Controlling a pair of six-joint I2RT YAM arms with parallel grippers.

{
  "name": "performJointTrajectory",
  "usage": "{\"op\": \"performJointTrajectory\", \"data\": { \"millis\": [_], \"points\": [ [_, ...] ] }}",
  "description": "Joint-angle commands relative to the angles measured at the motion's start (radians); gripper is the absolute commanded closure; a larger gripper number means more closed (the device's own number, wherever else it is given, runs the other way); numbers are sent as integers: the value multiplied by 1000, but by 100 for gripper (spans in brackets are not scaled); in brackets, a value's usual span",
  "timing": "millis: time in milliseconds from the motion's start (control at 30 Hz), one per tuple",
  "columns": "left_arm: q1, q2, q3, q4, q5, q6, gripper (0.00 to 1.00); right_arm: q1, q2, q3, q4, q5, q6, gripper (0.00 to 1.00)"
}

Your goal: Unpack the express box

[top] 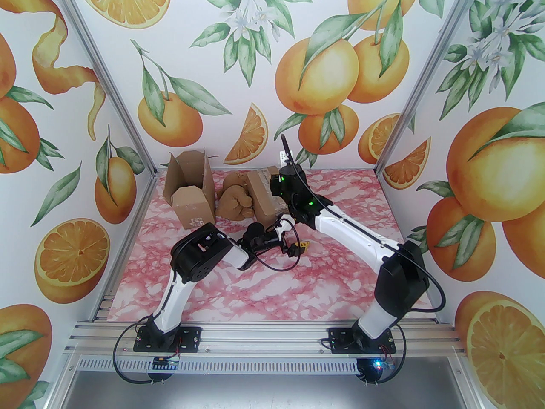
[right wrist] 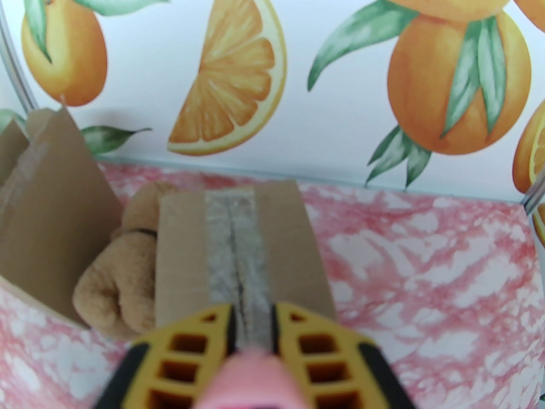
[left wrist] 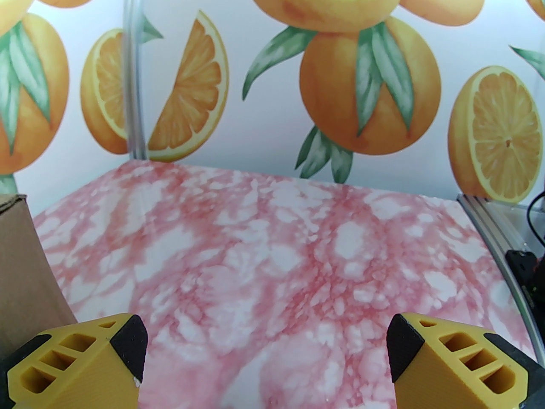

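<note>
A taped cardboard box point(right wrist: 238, 245) lies at the back of the table, with a dark slit running along its clear tape. My right gripper point(right wrist: 252, 313) hovers over the box's near end, shut on a blurred pink object point(right wrist: 251, 377). In the top view the same box point(top: 260, 194) sits under my right wrist. A brown plush toy point(top: 234, 200) lies against the box's left side, and the plush toy point(right wrist: 115, 283) also appears in the right wrist view. My left gripper point(top: 298, 247) is low over mid-table, and the left gripper point(left wrist: 266, 347) is open with nothing between its fingers.
An opened cardboard box point(top: 189, 190) with raised flaps stands at the back left; its flap point(right wrist: 47, 211) is left of the plush. A cardboard face point(left wrist: 21, 262) is close on the left gripper's left. A black cable point(top: 276, 266) loops over the marble-patterned table point(top: 340, 177).
</note>
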Motion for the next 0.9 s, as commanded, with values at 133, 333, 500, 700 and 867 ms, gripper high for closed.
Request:
{"op": "performJointTrajectory", "data": {
  "millis": [133,333,500,700,867],
  "points": [
    [4,-5,34,-14,1,1,3,-11,6,25,11,-2,-29,100],
    [6,1,43,-16,3,-3,3,-18,-7,-34,15,-15,-10,100],
    [11,4,42,-17,5,-3,3,-17,-15,-55,10,-25,2,100],
    [16,5,42,-22,3,-5,3,-15,-48,-91,17,-26,25,100],
    [17,9,45,-21,2,-8,3,-11,-75,-110,35,-14,31,100]
  ]
}}
